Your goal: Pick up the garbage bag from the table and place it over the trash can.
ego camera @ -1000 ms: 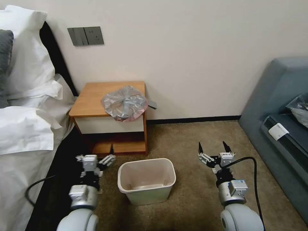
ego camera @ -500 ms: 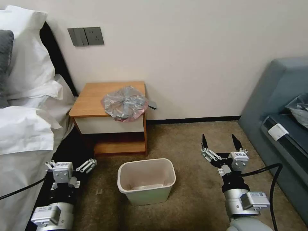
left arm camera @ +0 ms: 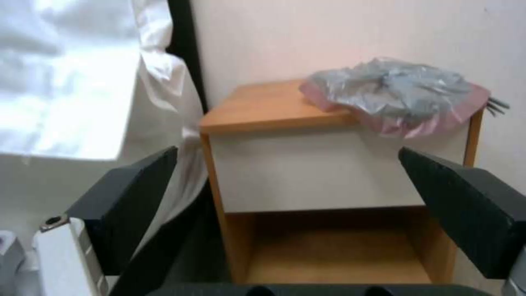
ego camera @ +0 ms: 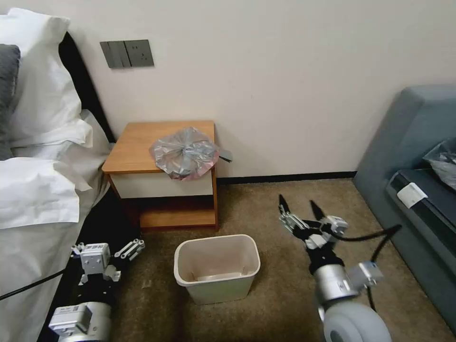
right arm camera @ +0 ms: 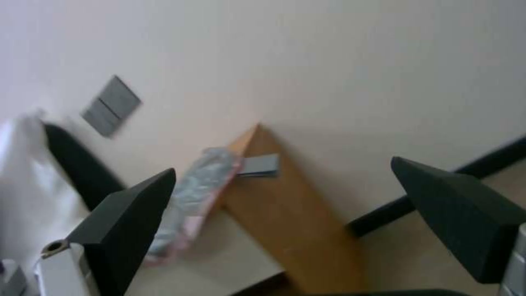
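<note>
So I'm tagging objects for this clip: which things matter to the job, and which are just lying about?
Job:
garbage bag
table
trash can
left gripper
right gripper

Lying about:
bed pillows
sofa
wall sockets

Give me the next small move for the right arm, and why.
Probably move the right tool toward the bag. It's open, high over the carpet beside the bin, well short of the table. The bag lies untouched at the table's front right corner, pink rim overhanging the edge, nearer this arm. The left tool, also open, sits high by the bed.
</note>
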You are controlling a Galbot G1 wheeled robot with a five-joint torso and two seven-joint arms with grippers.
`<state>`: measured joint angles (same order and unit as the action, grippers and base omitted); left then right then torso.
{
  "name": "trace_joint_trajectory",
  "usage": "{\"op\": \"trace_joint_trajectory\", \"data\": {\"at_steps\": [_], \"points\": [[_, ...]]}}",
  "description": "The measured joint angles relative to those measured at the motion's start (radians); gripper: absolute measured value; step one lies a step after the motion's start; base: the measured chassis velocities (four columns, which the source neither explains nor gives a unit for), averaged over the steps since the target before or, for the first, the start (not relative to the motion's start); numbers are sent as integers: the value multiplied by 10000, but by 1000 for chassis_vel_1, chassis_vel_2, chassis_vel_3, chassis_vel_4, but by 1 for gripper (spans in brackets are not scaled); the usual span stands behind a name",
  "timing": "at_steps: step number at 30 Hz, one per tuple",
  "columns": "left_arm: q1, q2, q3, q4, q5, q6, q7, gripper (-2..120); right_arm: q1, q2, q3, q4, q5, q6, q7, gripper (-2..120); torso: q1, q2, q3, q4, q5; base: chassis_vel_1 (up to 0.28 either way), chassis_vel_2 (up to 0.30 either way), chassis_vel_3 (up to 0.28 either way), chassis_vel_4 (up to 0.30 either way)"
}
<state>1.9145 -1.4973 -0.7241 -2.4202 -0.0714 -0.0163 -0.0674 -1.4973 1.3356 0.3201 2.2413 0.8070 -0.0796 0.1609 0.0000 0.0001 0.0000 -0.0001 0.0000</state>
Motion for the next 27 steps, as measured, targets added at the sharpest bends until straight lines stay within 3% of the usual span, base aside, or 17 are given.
{"op": "trace_joint_trajectory", "data": {"at_steps": [3, 4, 8, 14, 27], "points": [[116, 28, -99, -114, 14, -84, -16, 100, 1274, -278, -209, -355, 3085, -625, 925, 100, 0, -1, 0, 0, 1, 0, 0, 0, 0], [116, 28, -99, -114, 14, -84, -16, 100, 1274, -278, -209, -355, 3085, -625, 925, 100, 0, -1, 0, 0, 1, 0, 0, 0, 0], [226, -60, -210, -197, 109, -193, -21, 100, 3137, -388, -464, -1315, 6266, -1136, 1643, 100, 0, 0, 1, 1, -2, 0, 0, 0, 0], [233, -140, -260, -243, 136, -196, -25, 100, 4386, -119, -912, -2361, 7300, -1320, 1747, 100, 0, -1, 1, 0, -2, 0, 0, 0, 0], [321, -330, -468, -487, 204, -227, -35, 100, 6649, 1509, -1332, -5835, 8846, -1491, 1423, 100, 0, -2, 2, 0, -1, 0, 0, 0, 0]]}}
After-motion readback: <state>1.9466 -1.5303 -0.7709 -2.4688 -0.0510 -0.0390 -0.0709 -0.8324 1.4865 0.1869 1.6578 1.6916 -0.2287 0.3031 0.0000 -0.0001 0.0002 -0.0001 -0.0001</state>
